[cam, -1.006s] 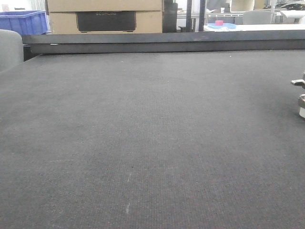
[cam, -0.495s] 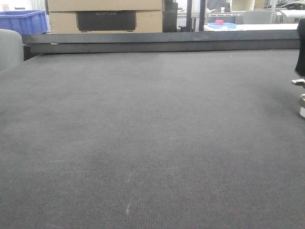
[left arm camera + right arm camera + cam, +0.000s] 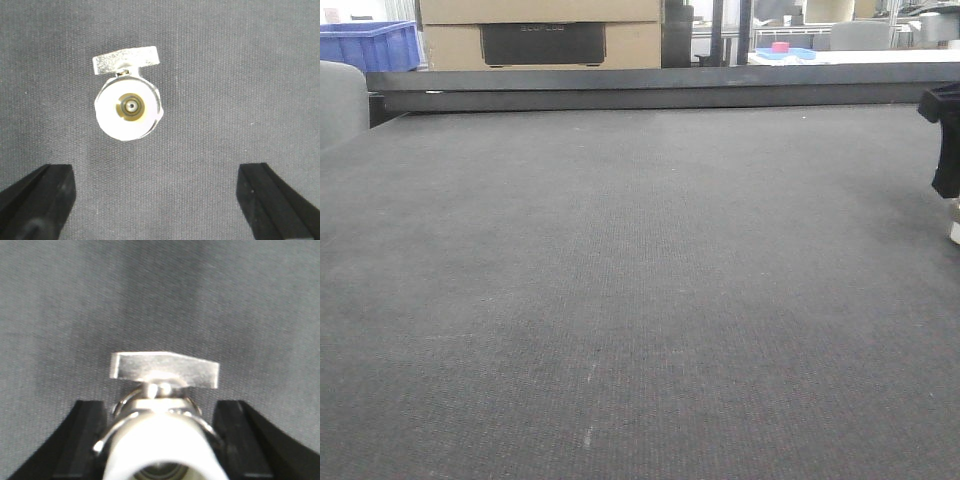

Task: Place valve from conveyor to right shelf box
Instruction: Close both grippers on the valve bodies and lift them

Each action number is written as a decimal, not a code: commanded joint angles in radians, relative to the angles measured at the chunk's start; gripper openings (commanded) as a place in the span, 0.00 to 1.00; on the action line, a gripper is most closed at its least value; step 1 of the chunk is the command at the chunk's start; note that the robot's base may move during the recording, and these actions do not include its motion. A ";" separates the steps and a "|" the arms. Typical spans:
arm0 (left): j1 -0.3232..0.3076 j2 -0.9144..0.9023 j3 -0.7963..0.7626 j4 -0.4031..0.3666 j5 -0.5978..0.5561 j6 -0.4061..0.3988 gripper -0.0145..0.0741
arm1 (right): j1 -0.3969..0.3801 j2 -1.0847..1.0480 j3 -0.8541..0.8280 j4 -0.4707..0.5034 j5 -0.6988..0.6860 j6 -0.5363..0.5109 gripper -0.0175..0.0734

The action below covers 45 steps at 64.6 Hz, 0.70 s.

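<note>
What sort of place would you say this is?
Probably a factory or warehouse line: a wide dark grey woven conveyor belt, a small silver metal valve on it, and a blue plastic crate beside tan cardboard boxes behind.

I see the valve [image 3: 128, 107] standing on end on the dark grey woven conveyor [image 3: 240, 75]. Its round white opening with a brass centre faces up, and its flat silver lever sticks out sideways.
</note>
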 commanded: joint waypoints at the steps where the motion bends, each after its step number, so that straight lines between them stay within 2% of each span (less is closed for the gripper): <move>1: 0.002 -0.003 -0.008 -0.006 0.001 0.000 0.78 | -0.002 -0.007 -0.007 -0.013 0.018 -0.008 0.18; 4: 0.002 -0.003 -0.008 -0.006 0.005 0.000 0.78 | -0.002 -0.009 -0.007 -0.013 0.027 -0.008 0.02; 5: 0.002 -0.003 -0.008 -0.006 0.008 0.000 0.78 | -0.002 -0.011 -0.007 -0.013 0.027 -0.008 0.01; 16: 0.002 0.001 -0.008 0.011 0.009 0.000 0.78 | -0.002 -0.071 -0.007 -0.013 0.013 -0.007 0.02; 25: 0.002 0.024 -0.008 0.050 0.009 0.018 0.78 | -0.002 -0.196 0.001 0.055 0.018 -0.007 0.02; 33: 0.002 0.053 -0.008 0.065 -0.032 0.018 0.78 | -0.002 -0.338 0.068 0.127 -0.023 -0.007 0.02; 45: 0.002 0.102 -0.010 0.067 -0.117 0.023 0.78 | -0.002 -0.482 0.155 0.130 -0.038 -0.007 0.02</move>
